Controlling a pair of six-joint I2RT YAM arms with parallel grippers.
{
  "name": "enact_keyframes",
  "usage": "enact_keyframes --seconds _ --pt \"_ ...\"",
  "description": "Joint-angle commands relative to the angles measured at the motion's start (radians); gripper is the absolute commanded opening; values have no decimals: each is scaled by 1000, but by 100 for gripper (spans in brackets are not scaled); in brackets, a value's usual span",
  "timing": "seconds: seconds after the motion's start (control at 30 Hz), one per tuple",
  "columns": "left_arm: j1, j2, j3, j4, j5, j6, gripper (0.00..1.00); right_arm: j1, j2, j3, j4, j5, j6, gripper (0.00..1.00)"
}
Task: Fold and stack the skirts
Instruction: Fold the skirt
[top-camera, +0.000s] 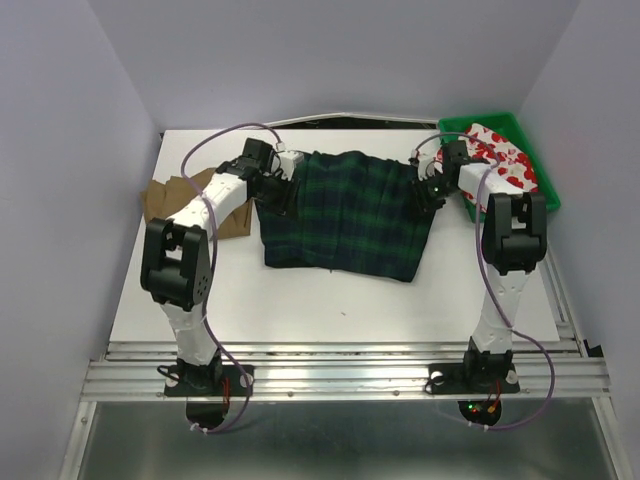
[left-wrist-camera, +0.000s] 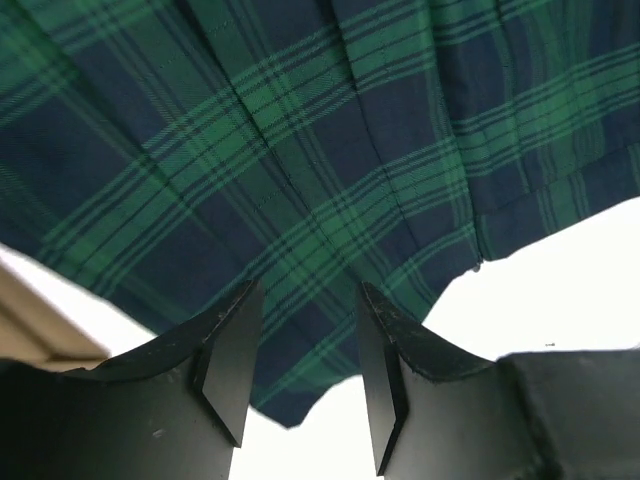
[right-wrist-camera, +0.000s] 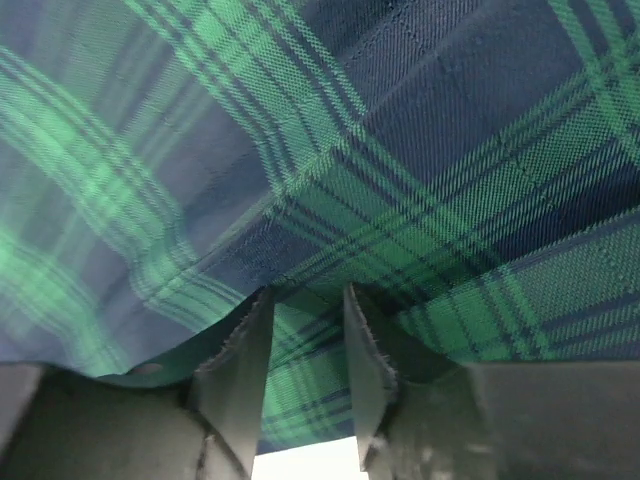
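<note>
The dark green-navy plaid pleated fabric skirt lies spread beside the green plastic bin. It is probably soft and floppy, best pinched at its side edges. The left gripper and right gripper stand parted, with the left one empty above the cloth.

Plaid skirt lies flat centrally, tan skirt left.

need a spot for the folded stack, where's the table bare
Free: the wide near strip of table between the plaid skirt and the arm bases. Crowded: the far side, with the tan skirt left, the plaid one mid, the green bin right.
</note>
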Motion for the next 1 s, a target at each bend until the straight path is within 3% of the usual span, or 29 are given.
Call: enact_keyframes --seconds 0.0,0.13,0.27,0.37,0.47,0.5,0.6,0.77,0.97 --pt "7 71 -2 40 13 -27 52 19 -39 -102 70 85 -107 36" --pt "10 149 40 31 -8 -7 53 56 -151 -294 58 120 -210 35" --pt "10 267 147 20 -34 9 53 189 -297 -562 -42 134 -311 34" --pt "10 359 253 -7 -54 26 54 293 -414 -635 -118 53 -323 34" --pt "8 508 472 -82 -60 61 54 413 -460 -590 -276 -123 -330 34" --pt "8 580 598 -142 -53 78 53 424 -462 -531 -308 -247 -315 35" --pt "16 602 695 -172 18 152 56 406 -442 -408 -333 -342 -226 36" --pt "13 377 555 -69 149 201 59 207 -370 -167 -150 -327 19 36" --pt "-35 205 364 -32 234 172 60 145 -143 63 42 -257 169 37"
